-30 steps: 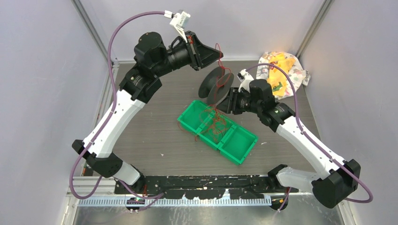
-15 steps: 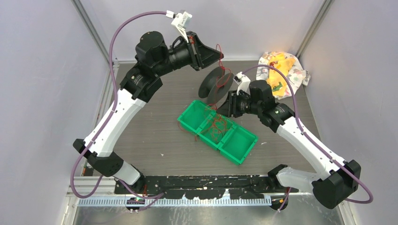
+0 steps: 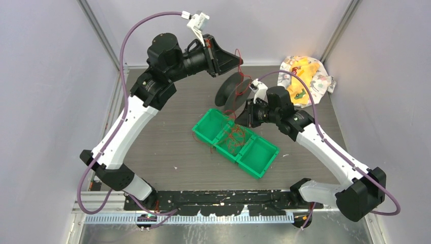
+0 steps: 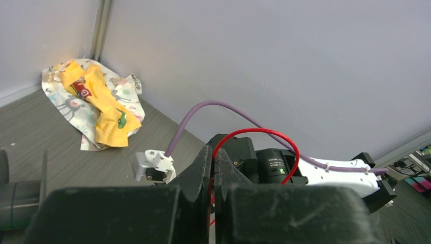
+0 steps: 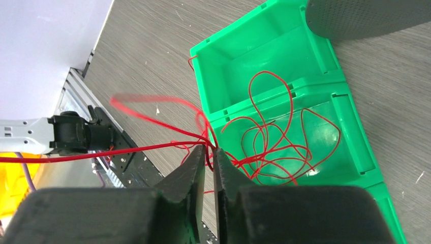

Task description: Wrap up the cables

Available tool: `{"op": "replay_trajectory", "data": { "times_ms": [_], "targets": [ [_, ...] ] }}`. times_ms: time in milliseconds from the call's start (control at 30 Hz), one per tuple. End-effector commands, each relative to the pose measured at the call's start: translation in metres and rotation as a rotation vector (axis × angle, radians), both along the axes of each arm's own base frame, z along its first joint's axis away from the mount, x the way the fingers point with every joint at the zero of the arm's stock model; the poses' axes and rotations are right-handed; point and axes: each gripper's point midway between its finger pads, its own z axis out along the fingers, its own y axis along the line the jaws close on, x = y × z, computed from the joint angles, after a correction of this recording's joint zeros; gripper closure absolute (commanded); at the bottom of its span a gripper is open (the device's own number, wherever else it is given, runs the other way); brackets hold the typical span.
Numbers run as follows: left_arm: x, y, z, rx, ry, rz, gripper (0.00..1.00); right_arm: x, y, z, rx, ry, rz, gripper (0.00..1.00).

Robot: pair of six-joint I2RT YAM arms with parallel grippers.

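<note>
My left gripper (image 4: 212, 157), beyond the green tray (image 3: 256, 157), pinches the cables (image 3: 235, 136). My right gripper (image 5: 208, 152), over the tray, has its jaws almost together, grip unclear. Tangled loops could snag and drag the tray.

Red is seen on the cables (image 4: 256, 130) — green on the bin (image 3: 260, 152); yellow over printed white on the cloth (image 4: 101, 104).

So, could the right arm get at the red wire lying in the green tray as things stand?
Probably yes: the right gripper hangs well above the tray, a strand of the wire between its tips, nothing in the way.
</note>
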Motion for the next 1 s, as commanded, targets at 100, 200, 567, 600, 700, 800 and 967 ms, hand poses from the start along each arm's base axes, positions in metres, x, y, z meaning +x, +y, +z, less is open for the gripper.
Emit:
{"op": "replay_trajectory", "data": {
  "times_ms": [100, 200, 567, 600, 700, 800, 967],
  "targets": [
    [-0.004, 0.014, 0.033, -0.054, -0.068, 0.011, 1.0, 0.011, -0.008, 0.003, -0.031, -0.057, -0.058, 0.99],
    [0.001, 0.036, 0.057, -0.085, -0.116, 0.084, 1.0, 0.01, -0.023, -0.018, -0.089, -0.042, -0.117, 0.99],
    [-0.019, 0.123, 0.159, -0.198, -0.411, 0.357, 0.99, -0.004, -0.039, -0.07, -0.128, 0.08, -0.183, 0.99],
    [-0.023, 0.124, 0.162, -0.205, -0.421, 0.352, 0.99, -0.003, -0.039, -0.072, -0.125, 0.084, -0.191, 0.99],
    [-0.029, 0.121, 0.165, -0.221, -0.416, 0.317, 1.0, 0.004, -0.038, -0.07, -0.1, 0.079, -0.212, 0.99],
    [-0.028, 0.12, 0.165, -0.229, -0.407, 0.314, 1.0, 0.014, -0.049, -0.081, -0.133, 0.098, -0.297, 0.99],
    [-0.038, 0.122, 0.183, -0.284, -0.438, 0.293, 1.0, 0.029, -0.067, -0.103, -0.167, 0.158, -0.406, 0.99]
  ]
}}
